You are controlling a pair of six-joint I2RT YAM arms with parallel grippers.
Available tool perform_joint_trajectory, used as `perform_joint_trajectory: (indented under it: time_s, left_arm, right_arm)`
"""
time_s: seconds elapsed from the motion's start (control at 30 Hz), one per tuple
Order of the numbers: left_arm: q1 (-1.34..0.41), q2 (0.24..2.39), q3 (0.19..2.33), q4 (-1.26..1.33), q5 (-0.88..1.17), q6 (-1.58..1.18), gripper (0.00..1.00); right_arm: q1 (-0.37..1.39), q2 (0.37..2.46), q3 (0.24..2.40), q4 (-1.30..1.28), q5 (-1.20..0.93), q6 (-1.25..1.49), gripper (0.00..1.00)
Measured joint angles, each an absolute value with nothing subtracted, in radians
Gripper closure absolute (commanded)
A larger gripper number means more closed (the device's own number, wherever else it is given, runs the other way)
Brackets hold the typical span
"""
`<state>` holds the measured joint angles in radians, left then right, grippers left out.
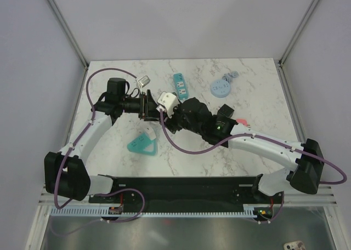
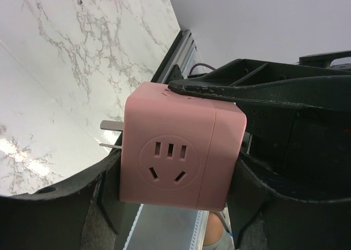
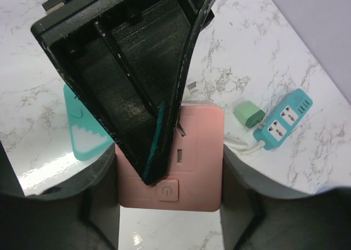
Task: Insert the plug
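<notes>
Pink and square-sided, the cube adapter [image 2: 175, 154] hangs above the marble table [image 1: 247, 151] at mid-table, where the two arms meet head-on. The top view has it hidden between the left gripper [image 1: 149, 106] and the right gripper [image 1: 174, 112], with its faces and pins unreadable. The left wrist view shows one face, a round recess with slot holes, and two flat metal prongs [image 2: 109, 132] jutting from the cube's left side. In that view the left gripper's own fingers [image 2: 71, 206] press both flanks, so this pincer is clamped on the cube, while a black finger of the right gripper [image 2: 247, 91] lies along the cube's top edge. The right wrist view shows another face with a round power button [image 3: 166, 191] and a prong [image 3: 192, 87] beyond the far edge. Here the right gripper [image 3: 170, 189] has its fingers flush against both sides, gripping the cube too, and the left gripper's black body covers the cube's upper left. Only this view and the top one show the teal power strip [image 3: 282, 118] lying on the table well beyond the cube. A green charger [image 3: 248, 113] sits just beside the strip, and a teal wedge [image 1: 143, 144] lies nearer the arm bases.
</notes>
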<state>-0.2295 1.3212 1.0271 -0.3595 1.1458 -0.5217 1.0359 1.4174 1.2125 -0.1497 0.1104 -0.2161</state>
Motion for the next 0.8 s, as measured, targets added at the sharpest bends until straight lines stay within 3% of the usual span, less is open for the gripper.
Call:
perform_joint_trajectory:
  time_s: [0.03, 0.1, 0.2, 0.23, 0.27, 0.6, 0.8]
  left_arm:
    - [-0.230, 1.320, 1.027, -0.362, 1.145, -0.522, 0.58]
    - [-0.230, 1.317, 1.027, -0.365, 1.139, -0.524, 0.55]
    - [-0.231, 1.306, 1.027, -0.365, 1.124, -0.527, 0.43]
    - [-0.231, 1.304, 1.027, -0.365, 1.119, -0.530, 0.27]
    - [-0.231, 1.302, 1.027, -0.366, 1.114, -0.533, 0.23]
    - [-0.208, 1.290, 1.055, -0.399, 0.999, -0.590, 0.06]
    - [-0.044, 1.281, 1.095, -0.437, 0.769, -0.612, 0.04]
  right_arm:
    - [1.037, 1.418, 1.213, -0.149, 0.117, -0.218, 0.87]
    - [1.042, 1.419, 1.213, -0.147, 0.128, -0.218, 0.99]
    - [1.044, 1.419, 1.210, -0.136, 0.131, -0.218, 1.00]
    - [1.044, 1.418, 1.207, -0.129, 0.130, -0.217, 1.00]
    - [1.044, 1.417, 1.204, -0.124, 0.130, -0.216, 1.00]
    - [1.044, 1.427, 1.196, -0.159, 0.157, -0.137, 1.00]
    - [1.044, 1.512, 1.293, -0.298, 0.163, -0.004, 1.00]
